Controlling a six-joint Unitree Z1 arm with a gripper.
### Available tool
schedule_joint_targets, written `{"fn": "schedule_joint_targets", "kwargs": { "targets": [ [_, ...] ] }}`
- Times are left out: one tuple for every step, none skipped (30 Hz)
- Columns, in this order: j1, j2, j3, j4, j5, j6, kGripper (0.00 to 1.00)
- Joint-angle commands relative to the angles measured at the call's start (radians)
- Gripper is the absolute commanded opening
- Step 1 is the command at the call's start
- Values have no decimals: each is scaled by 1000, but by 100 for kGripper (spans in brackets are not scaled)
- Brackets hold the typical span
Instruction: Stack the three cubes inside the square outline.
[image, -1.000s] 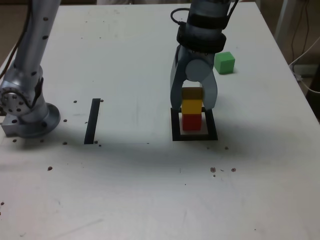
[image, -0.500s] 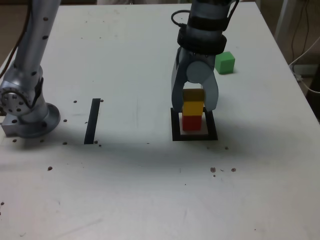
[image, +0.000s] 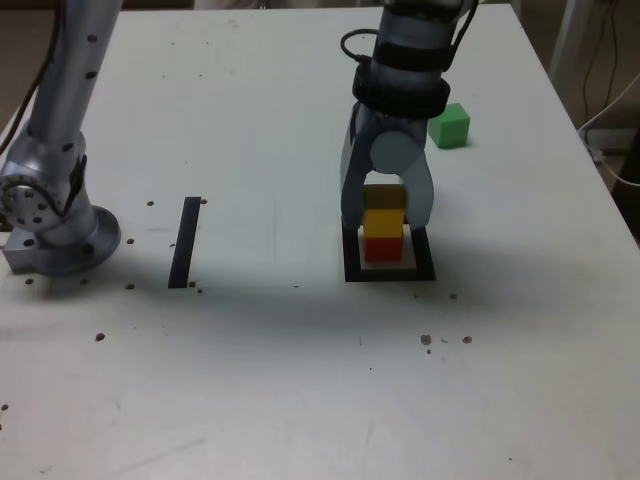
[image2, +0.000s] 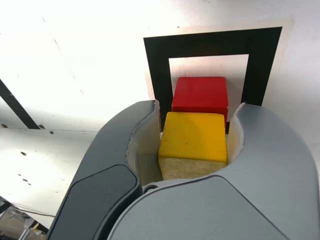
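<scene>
Three cubes were counted: one red cube (image: 382, 247) lay inside the one square outline (image: 389, 270), one yellow cube (image: 384, 221) was set on top of it, and one green cube (image: 449, 125) stood alone on the bench (image: 300, 380), well apart toward the exterior view's right. One pincer (image: 386, 222) was seen over the stack, its two jaws flanking the yellow cube; whether they were pinching it or just parted could not be told. One straight black tape strip (image: 185, 241) lay toward the exterior view's left.
</scene>
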Motion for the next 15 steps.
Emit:
{"fn": "schedule_joint_targets", "kwargs": {
  "targets": [
    [-1, 5, 6, -7, -1, 2, 92],
    [-1, 4, 8, -9, 0, 2, 96],
    [-1, 3, 10, -11, 0, 2, 98],
    [-1, 1, 12, -13, 1, 2, 99],
    [-1, -2, 14, -16, 2, 2, 99],
    [-1, -5, 16, -18, 3, 2, 100],
    [0, -9, 19, -21, 4, 2, 100],
    [0, -15, 20, -22, 6, 2, 100],
    [1, -22, 22, -24, 9, 2, 100],
    [2, -30, 23, -23, 13, 1, 99],
    [5, -40, 24, -22, 18, 0, 99],
    [9, -51, 24, -20, 25, -1, 99],
    [13, -62, 25, -16, 34, -4, 99],
    [19, -73, 25, -10, 44, -8, 99],
    [30, -88, 26, 1, 59, -14, 99]
  ]
}}
